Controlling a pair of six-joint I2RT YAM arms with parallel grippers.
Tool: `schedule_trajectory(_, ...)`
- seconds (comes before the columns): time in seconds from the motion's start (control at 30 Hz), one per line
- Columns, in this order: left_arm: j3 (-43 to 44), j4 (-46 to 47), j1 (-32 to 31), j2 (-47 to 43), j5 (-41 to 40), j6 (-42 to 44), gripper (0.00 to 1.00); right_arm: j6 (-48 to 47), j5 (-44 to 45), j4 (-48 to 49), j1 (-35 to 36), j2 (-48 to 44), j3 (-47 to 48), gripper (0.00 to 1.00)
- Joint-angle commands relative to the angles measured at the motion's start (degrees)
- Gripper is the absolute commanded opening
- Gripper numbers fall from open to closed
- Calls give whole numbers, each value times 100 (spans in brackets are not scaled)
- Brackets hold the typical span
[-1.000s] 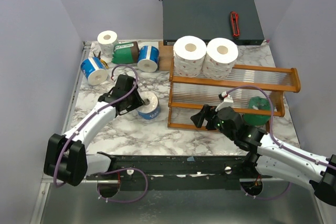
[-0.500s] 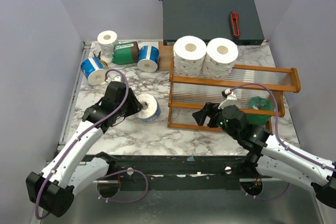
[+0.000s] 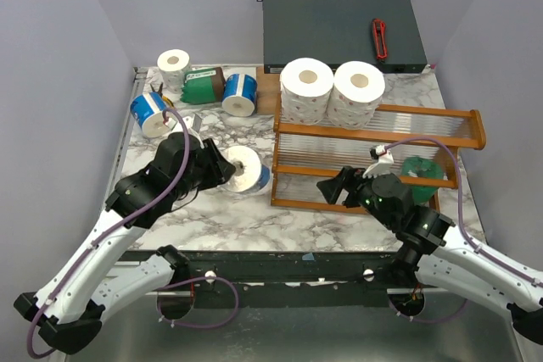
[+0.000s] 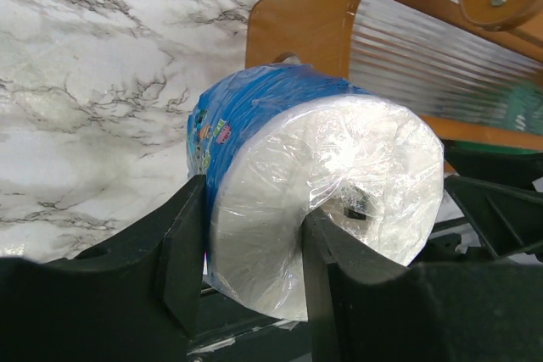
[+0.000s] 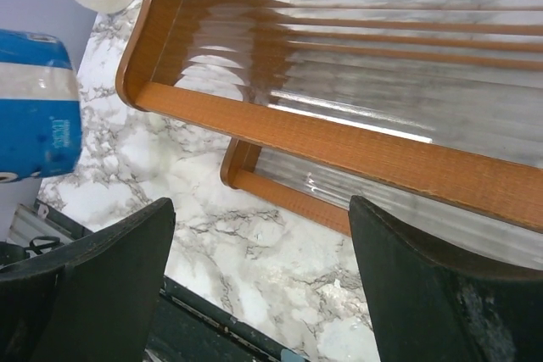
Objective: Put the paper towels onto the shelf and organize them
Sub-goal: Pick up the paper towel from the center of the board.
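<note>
Left gripper (image 3: 222, 169) is mine to mind here: its jaws are partly closed and clamped on a blue-wrapped roll (image 3: 246, 169). One finger presses the blue outer wall and the other lies against the white end face by the core. In the left wrist view the roll (image 4: 314, 201) sits tilted between them, just beside the left end post of the shelf (image 4: 314, 14). I judge it lifted off the marble surface (image 3: 212, 209), though I cannot be sure.

To do this step well, I think I should bring the roll in from the shelf's (image 3: 339, 129) open front rather than across the end post, which stands close to the wrap. The top tier already carries two white rolls (image 3: 307, 89) at its left end, and a green-wrapped roll (image 3: 422, 169) lies low on the right. The free left part of a lower tier looks like the sensible slot. I want the roll level before it goes in and resting on the ribbed plastic before I let go. A cylinder on its side may roll off.

My left arm reaches forward from its base, elbow bent, with the wrist turned right toward the shelf. My right gripper (image 3: 344, 188) hangs wide open and empty in front of the lower tier, close to my path. In its own view the right gripper (image 5: 263, 243) looks at the front rail (image 5: 339, 146). Four more loose rolls (image 3: 240, 94) wait at the far left of the surface.
</note>
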Motion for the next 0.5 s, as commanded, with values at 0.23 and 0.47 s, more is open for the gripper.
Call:
schedule_trajectory(0.23, 770, 3, -945, 413, -163, -398, 7, -9, -132, -373, -13, -365, 157, 87)
schedule_trajectory(0.47, 983, 170, -1265, 907, -142, -482, 7, -313, -618, -282, -18, -414, 245, 87)
